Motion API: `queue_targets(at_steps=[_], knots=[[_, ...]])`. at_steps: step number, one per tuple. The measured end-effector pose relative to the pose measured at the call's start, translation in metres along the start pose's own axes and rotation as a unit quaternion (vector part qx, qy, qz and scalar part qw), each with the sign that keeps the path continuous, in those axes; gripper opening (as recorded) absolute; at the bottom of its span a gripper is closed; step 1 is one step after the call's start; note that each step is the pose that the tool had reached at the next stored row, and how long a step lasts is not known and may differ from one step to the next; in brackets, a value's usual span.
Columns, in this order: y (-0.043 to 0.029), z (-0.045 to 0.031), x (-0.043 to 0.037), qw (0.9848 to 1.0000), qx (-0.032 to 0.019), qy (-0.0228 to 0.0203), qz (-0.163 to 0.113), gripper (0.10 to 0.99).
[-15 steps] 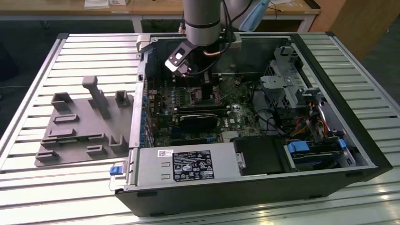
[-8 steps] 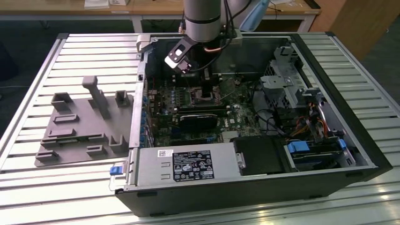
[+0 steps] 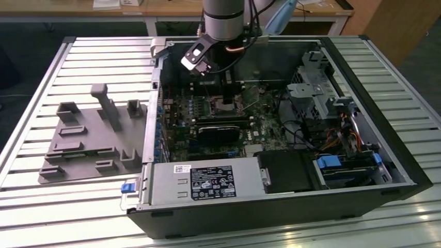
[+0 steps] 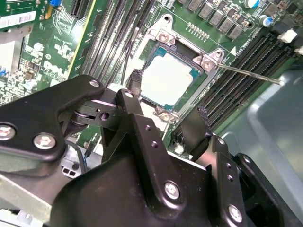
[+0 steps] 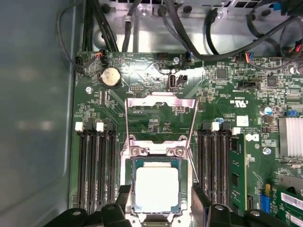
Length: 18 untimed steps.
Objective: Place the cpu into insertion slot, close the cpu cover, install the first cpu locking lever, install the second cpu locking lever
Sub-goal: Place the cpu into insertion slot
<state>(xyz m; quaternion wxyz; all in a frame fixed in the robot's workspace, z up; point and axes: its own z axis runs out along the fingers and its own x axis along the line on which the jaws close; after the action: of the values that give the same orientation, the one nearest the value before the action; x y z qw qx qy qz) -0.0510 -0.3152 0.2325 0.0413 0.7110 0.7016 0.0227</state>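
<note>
Over the insertion slot (image 5: 156, 162) the end effector (image 5: 161, 201) hangs, fingers (image 5: 124, 201) apart astride the seated cpu (image 5: 156, 188). If it sits crooked, closing the raised cpu cover (image 5: 161, 100) could crush it.

- Exterior view: high, well back, angled down over open computer case (image 3: 276, 217).
- Both wrist views: close above motherboard (image 5: 222, 94) (image 4: 194, 21), sharing the cpu (image 5: 156, 188) (image 4: 165, 78).
</note>
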Motion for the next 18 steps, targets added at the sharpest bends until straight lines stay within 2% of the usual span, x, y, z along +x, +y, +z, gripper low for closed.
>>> queue_targets(at_steps=[9,16,17,18], knots=[[0.0012,-0.0134,-0.0003,1.0000,0.0000,0.0000,0.000,0.612],[0.0013,-0.0138,-0.0003,1.0000,0.0000,0.0000,0.000,0.612],[0.0013,-0.0139,-0.0003,1.0000,0.0000,0.0000,0.000,0.596],[0.0013,-0.0139,-0.0003,1.0000,0.0000,0.0000,0.000,0.533]])
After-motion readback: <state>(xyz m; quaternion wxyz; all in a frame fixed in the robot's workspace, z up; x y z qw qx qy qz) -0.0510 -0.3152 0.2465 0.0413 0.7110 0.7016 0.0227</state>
